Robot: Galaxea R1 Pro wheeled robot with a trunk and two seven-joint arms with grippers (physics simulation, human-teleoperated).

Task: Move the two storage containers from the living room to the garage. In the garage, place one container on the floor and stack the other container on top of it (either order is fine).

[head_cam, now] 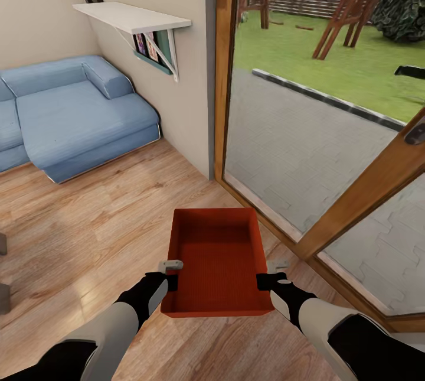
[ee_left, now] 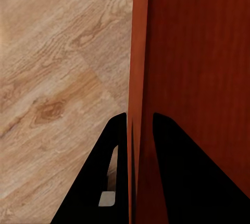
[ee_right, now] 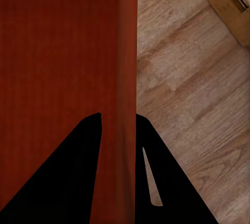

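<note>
Open wood floor (head_cam: 88, 215) lies at 10 o'clock; sofa (head_cam: 77, 115) at 11, glass door (head_cam: 307, 133) at 1 block passage.

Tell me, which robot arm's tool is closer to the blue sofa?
Left. The left tool grips the storage container's wall on the side facing the blue sofa. The right tool grips the opposite wall, nearer the glass door.

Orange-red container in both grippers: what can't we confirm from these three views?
- Underside of the storage container: head view, hidden by its own floor and walls.
- Left gripper and right gripper fingertips: wrist views, each straddles a side wall, and the pad contact is hidden.
- Books under the wall shelf: head view, too small to read.
- Blue sofa: head view, cut off at the left edge.
</note>
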